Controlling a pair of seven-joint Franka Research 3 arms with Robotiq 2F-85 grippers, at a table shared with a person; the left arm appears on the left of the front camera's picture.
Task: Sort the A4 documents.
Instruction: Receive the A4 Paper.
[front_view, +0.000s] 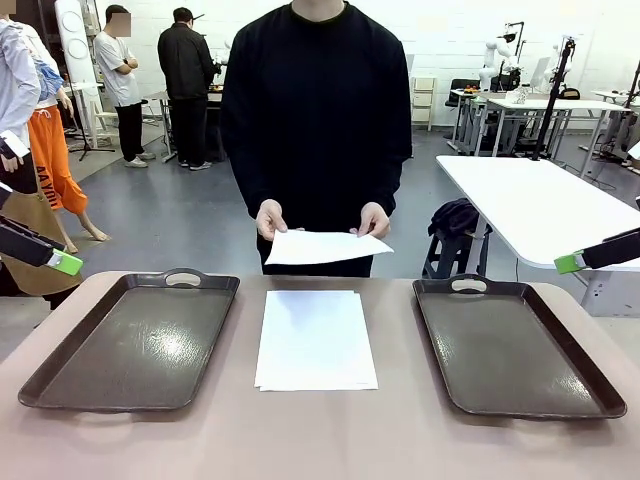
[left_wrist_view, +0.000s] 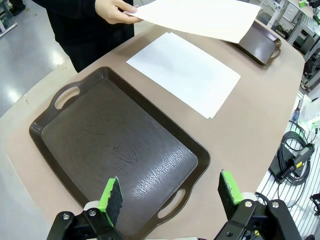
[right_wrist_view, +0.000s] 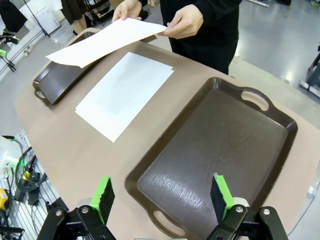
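Where the A4 documents are concerned, the stack (front_view: 316, 340) is found lying flat at the middle of the table (front_view: 320, 445), between the two trays and touching neither, with its edges slightly fanned. One held sheet (front_view: 322, 247) is kept clear of the table, above the far end of the stack. It is gripped along its far edge by the person's hands (front_view: 270, 218) and is judged to be offered for assignment to a tray. The left tray (front_view: 140, 345) and the right tray (front_view: 510, 350) are set on either side, both bare, evidently as sorting destinations. The left gripper (left_wrist_view: 170, 191) is held over the near end of the left tray, released, with nothing between its fingers. The right gripper (right_wrist_view: 161, 192) is likewise spread and unladen over the right tray. No sheet is judged sorted as yet.
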